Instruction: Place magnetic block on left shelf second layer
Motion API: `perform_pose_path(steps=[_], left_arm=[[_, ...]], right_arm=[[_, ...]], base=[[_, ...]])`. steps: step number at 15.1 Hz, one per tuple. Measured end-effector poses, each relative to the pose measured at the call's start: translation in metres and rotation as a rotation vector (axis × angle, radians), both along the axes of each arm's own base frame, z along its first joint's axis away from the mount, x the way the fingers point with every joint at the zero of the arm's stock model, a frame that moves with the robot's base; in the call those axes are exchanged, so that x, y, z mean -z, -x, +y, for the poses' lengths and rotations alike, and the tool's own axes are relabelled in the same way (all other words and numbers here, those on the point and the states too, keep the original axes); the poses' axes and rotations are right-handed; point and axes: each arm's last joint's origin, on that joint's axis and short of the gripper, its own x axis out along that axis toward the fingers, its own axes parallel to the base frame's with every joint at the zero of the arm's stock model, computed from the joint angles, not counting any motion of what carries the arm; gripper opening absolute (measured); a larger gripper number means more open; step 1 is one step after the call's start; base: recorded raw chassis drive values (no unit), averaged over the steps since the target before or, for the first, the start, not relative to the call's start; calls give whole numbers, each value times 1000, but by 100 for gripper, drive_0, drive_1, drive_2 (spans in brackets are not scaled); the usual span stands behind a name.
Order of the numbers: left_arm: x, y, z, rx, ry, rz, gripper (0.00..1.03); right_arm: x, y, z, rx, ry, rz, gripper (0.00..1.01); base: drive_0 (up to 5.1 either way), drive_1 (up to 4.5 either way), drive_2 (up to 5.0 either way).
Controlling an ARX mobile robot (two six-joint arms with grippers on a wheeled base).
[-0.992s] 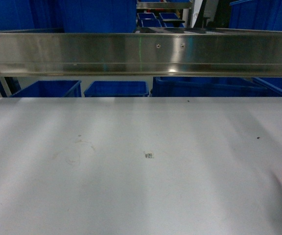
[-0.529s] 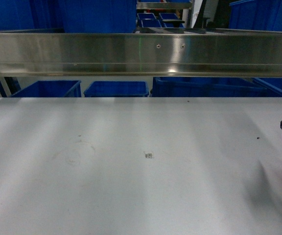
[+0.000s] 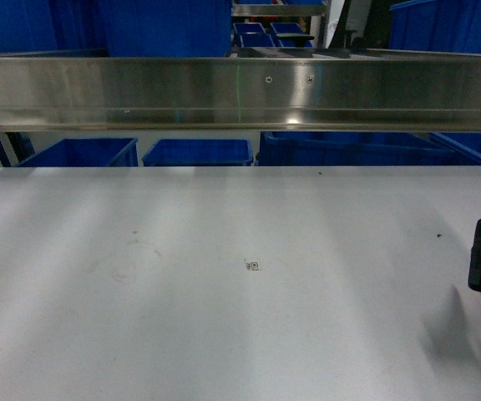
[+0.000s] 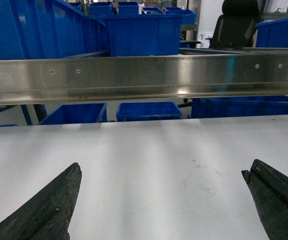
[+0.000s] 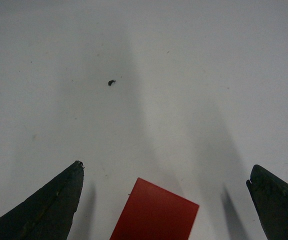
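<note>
Right gripper: the right gripper (image 5: 164,172) is seen from its wrist camera with its two dark pointed fingers (image 5: 49,205) spread wide apart; nothing is held between them. In the head view only a black part of it is visible at the right edge.
Magnetic block: the small glossy red cube (image 5: 155,212) is lying on the flat white tabletop (image 3: 224,317), between the two fingers of the right gripper and touched by neither. In the head view only a red corner is seen at the right edge, just below the black part.
Left gripper: the left gripper (image 4: 161,175) is held above the tabletop, its dark fingers (image 4: 46,207) wide apart and empty.
Tabletop marks: a small dark printed square (image 3: 253,266) is found near the middle, and a tiny dark speck (image 5: 111,82) beyond the block.
Steel rail: a brushed steel rail (image 3: 240,92) is placed across the far side of the tabletop.
Blue bins: behind and below the rail, blue plastic bins (image 3: 197,152) are seen; larger deep blue tubs (image 4: 141,32) are standing further back.
Chair: a black office chair (image 4: 239,25) is visible at the far right.
</note>
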Motion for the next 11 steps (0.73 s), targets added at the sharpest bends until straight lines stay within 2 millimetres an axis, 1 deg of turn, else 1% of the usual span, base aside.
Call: perform_pose_path(steps=[4,6,9,10,11], left_arm=[[0,0,0,0,0,0,98],[0,0,0,0,0,0,98],[0,0,0,0,0,0,98],[0,0,0,0,0,0,98],[0,0,0,0,0,0,98]], right_arm=[[18,0,4,-4,18,61,98],[28,-12,4,30,42,44,98],[30,-17,3,31,40,33,98],[30,-17,2,30,39,34,93],[31,-17,2,23,38,34,73]], base=[[0,0,0],[0,0,0],[0,0,0],[0,0,0],[0,0,0]])
